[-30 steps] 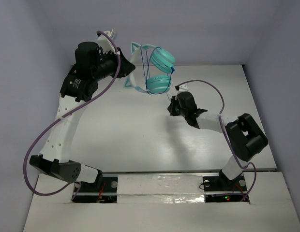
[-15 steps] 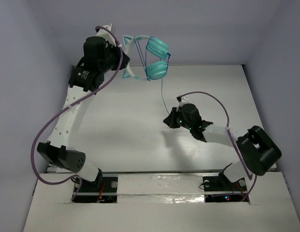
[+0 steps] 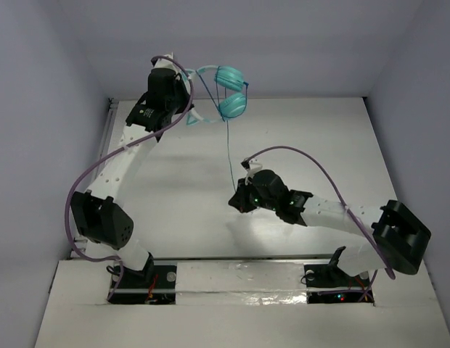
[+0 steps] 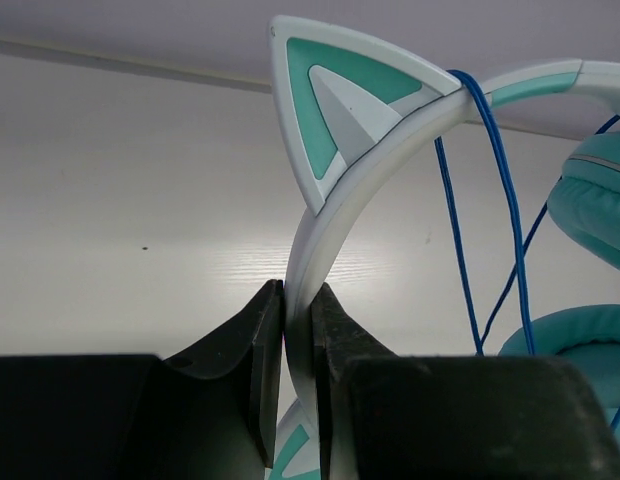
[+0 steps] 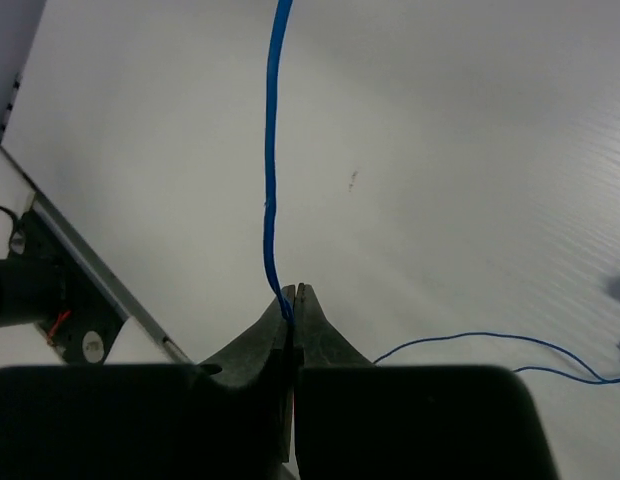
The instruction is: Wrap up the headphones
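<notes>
The headphones (image 3: 231, 106) have two teal ear cups and a pale headband with cat ears, and hang in the air at the back of the table. My left gripper (image 3: 189, 110) is shut on the headband (image 4: 325, 220), with several loops of blue cord (image 4: 490, 190) wound over the band beside an ear cup (image 4: 600, 200). The cord (image 3: 229, 156) runs taut from the headphones down to my right gripper (image 3: 236, 197), which is shut on the cord (image 5: 272, 150) just above the table. A loose tail of cord (image 5: 470, 341) lies on the table to its right.
The white table (image 3: 181, 196) is walled at the back and sides. A metal rail (image 3: 111, 127) runs along its left edge. Thick purple cables (image 3: 80, 188) loop off both arms. The left arm's base mount (image 5: 40, 295) shows at the near edge.
My left arm has carried the headphones left and farther back. My right gripper has moved left and toward the near edge, and the cord between them is longer and taut.
</notes>
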Available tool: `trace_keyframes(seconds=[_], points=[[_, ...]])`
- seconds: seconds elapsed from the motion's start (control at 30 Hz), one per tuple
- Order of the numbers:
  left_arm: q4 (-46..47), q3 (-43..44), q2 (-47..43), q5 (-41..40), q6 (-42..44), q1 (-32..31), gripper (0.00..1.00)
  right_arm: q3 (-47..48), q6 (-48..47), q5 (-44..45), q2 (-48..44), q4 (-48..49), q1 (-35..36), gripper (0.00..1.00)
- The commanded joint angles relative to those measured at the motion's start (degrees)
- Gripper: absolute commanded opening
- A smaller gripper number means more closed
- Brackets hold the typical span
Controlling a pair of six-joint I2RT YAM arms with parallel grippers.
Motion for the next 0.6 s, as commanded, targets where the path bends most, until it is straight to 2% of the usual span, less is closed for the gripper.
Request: trace_keyframes(seconds=[0.0,0.03,0.13,0.4,0.57], points=[[9.2,-5.9,-3.1,-6.6,-3.5,0.2,0.00,4.6,-1.3,0.7,-3.9,-4.4,2.0,0.00],[12.2,-10.9,-3.7,-7.0,-4.1,0.2,0.00,4.9,-1.7,0.2,-4.4,-5.6,2.8,0.00],[16.1,-17.4,-4.3,-6.1,-7.0,-0.9,0.00,6.6,-2.4,-2.3,-4.6,-7.1,3.3,0.00],[19.5,-27.0,-4.5,-12.4,-6.5,-7.2,0.00,9.2,-3.7,-3.4,-8.0,-12.0,3.3,0.00],[21.3,-33.6,-4.1,-14.1,-4.4,-12.5,0.00,15.2,-7.9,2.1,-11.4,-22.1,3.3,0.00]])
